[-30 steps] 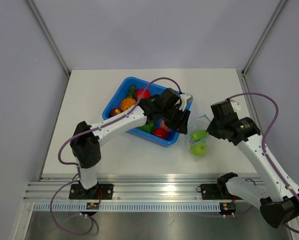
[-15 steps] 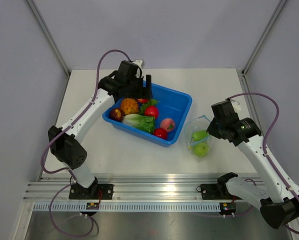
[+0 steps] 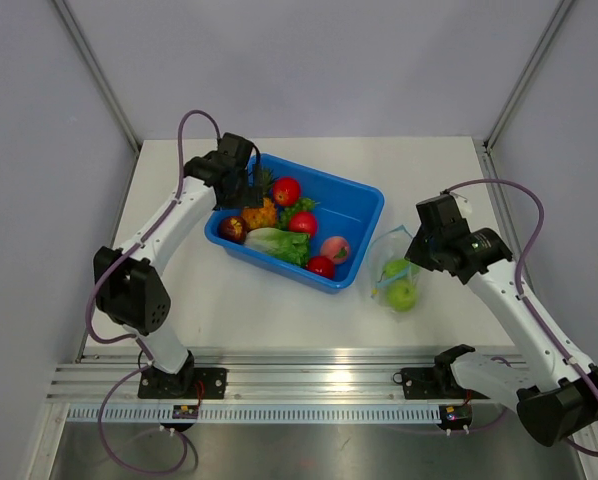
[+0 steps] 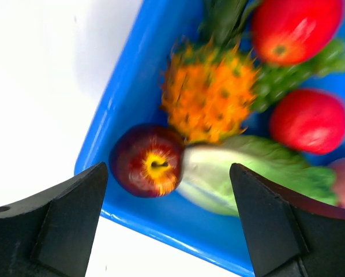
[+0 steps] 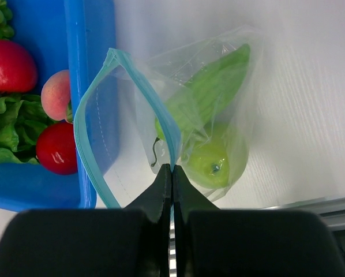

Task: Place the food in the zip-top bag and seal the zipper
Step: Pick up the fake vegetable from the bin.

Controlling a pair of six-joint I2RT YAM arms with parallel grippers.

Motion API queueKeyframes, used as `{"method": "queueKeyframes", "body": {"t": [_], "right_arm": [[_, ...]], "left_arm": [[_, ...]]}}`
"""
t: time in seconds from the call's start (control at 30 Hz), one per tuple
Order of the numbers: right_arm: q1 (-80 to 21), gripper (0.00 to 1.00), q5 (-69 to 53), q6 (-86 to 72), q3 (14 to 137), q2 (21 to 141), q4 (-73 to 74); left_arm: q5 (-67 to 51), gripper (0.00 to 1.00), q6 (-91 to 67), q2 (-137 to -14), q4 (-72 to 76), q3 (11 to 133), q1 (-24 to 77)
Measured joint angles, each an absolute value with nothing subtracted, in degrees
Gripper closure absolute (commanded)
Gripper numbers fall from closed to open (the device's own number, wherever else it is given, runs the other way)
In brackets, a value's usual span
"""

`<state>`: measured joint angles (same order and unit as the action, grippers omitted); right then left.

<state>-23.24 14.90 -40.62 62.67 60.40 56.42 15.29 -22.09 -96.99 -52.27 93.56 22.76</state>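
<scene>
Teal zipper (image 5: 165, 124) between right tool (image 5: 172, 168) tips, green apple (image 5: 218, 164) inside clear bag (image 5: 230, 75).

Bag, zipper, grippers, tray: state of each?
zip-top bag: mouth open, green apple and green pepper inside
zipper: unsealed, one side pinched
right gripper: shut on zipper
left gripper: open, over blue tray
blue tray: partly filled

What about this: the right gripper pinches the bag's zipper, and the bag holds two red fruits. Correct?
Wrong colour: the right gripper pinches the zipper, but the zip-top bag holds two green pieces, not red, as the right wrist view shows.
</scene>
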Motion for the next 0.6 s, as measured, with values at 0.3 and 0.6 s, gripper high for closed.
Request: {"method": "queueKeyframes", "body": {"t": [0.3,0.6], "right_arm": [[-23.24,1.0,12.8,-40.03,62.65,61.25,55.16],[-23.24,1.0,12.36,-39.97,62.65,61.23,55.16]], "left_arm": [[17.26,0.1,-23.05,-96.75,-51.53,83.42,23.62],[20.47,0.14,-24.64,-96.73,-49.41,82.72,23.86]]}}
